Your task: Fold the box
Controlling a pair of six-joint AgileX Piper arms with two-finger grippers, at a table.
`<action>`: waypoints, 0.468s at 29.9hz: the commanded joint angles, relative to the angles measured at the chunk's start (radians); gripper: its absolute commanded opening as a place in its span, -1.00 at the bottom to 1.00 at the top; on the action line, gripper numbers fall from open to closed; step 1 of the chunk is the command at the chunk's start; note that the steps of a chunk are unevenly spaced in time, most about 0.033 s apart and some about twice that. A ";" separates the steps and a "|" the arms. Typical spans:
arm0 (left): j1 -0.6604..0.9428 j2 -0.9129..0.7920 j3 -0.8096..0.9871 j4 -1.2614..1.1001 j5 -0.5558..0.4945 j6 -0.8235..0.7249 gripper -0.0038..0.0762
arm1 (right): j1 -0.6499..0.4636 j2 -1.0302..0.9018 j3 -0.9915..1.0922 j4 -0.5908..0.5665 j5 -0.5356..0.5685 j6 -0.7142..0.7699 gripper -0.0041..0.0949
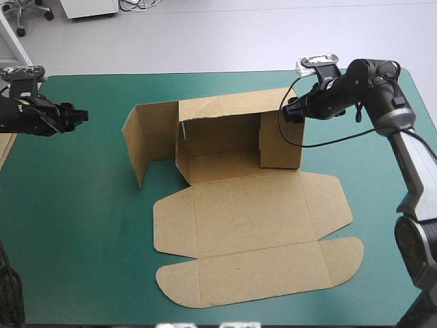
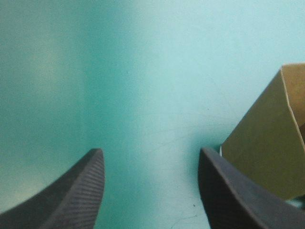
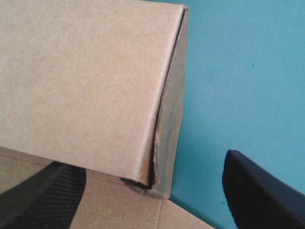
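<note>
The box sits mid-table: far walls up, left wall splayed outward, lid flat toward the near edge; wall-raising step in hand, I judge. The right gripper, fingers apart, straddles the far right corner unclamped; the left gripper, also parted, hangs well left of the box, and next likely must push that left wall in. The teal-green cover lies smooth, with a spare board edge at its left.

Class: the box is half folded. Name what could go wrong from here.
1. The right gripper, open, straddles a corner of the raised right wall; pushing could buckle it or slide the box.
2. The left flap stands splayed outward, unheld, the left gripper apart from it; it may swing wider.
</note>
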 commanded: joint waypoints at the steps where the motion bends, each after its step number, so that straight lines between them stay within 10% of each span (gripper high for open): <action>1: 0.001 -0.035 -0.026 -0.027 -0.053 0.003 0.15 | 0.019 -0.156 0.140 0.007 -0.149 -0.035 0.55; 8: 0.001 -0.035 -0.026 -0.027 -0.060 0.003 0.15 | 0.092 -0.439 0.530 -0.015 -0.559 -0.060 0.49; 14: 0.001 -0.035 -0.026 -0.027 -0.063 0.003 0.15 | 0.096 -0.516 0.741 -0.030 -0.655 -0.050 0.49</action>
